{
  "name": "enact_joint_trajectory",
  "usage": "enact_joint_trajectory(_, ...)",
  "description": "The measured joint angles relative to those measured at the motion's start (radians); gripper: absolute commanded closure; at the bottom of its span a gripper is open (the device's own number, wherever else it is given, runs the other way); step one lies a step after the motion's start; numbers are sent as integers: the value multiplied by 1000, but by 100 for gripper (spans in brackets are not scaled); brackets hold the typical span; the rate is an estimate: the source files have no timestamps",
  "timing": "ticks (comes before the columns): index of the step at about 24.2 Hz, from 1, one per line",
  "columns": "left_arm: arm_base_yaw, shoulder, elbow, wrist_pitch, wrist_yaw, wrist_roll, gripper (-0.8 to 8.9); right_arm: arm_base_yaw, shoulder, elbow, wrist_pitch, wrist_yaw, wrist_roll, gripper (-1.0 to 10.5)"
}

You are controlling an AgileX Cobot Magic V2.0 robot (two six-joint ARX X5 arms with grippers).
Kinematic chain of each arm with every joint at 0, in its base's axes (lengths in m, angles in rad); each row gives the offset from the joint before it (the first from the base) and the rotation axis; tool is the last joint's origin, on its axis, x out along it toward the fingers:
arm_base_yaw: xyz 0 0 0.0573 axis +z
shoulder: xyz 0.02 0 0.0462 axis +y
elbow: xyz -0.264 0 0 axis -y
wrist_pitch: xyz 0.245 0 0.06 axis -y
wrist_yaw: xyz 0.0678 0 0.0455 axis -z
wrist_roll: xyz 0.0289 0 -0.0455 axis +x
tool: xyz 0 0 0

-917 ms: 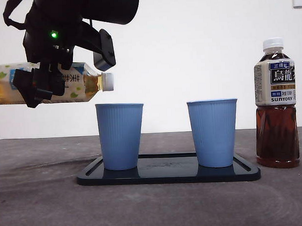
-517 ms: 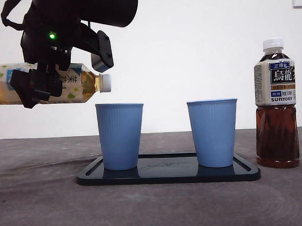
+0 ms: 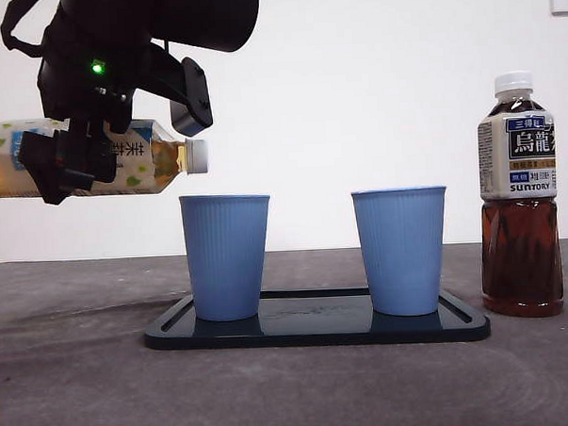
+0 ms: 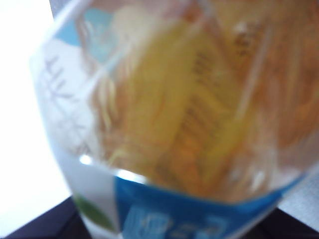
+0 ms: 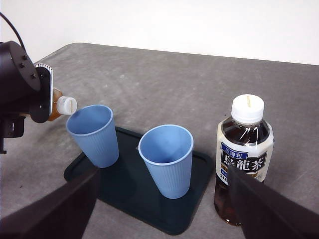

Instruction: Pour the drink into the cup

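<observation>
My left gripper (image 3: 70,161) is shut on the drink, a green tea bottle (image 3: 150,162) held lying level high on the left. Its white cap (image 3: 198,155) is on and sits just above and left of the rim of the left blue cup (image 3: 227,258). In the left wrist view the bottle (image 4: 189,114) fills the picture, blurred. A second blue cup (image 3: 401,252) stands to the right on the same dark tray (image 3: 317,329). Both cups (image 5: 93,134) (image 5: 167,159) look empty in the right wrist view. My right gripper (image 5: 163,199) hangs open above the table, away from them.
A dark oolong tea bottle (image 3: 518,203) with a white cap stands upright on the grey table just right of the tray, also seen in the right wrist view (image 5: 244,159). A white wall runs behind the table.
The held bottle has shifted slightly to the left and a touch lower, its cap drawing back from over the left cup. Cups, tray and oolong bottle have not moved.
</observation>
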Motion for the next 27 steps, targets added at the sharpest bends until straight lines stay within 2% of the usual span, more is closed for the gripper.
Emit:
enact_joint_trajectory(3,0,0,0,-1,0,-53,565,0,0,0,0,0,0,541)
enact_joint_trajectory(7,0,0,3,-14,16,-167,565,0,0,0,0,0,0,541)
enact_joint_trajectory(13,0,-36,3,-14,164,-319,566,0,0,0,0,0,0,541)
enact_joint_trajectory(20,5,-217,3,120,306,-406,566,0,0,0,0,0,-13,541)
enact_joint_trajectory(27,72,-360,-2,243,436,-464,566,0,0,0,0,3,-18,541)
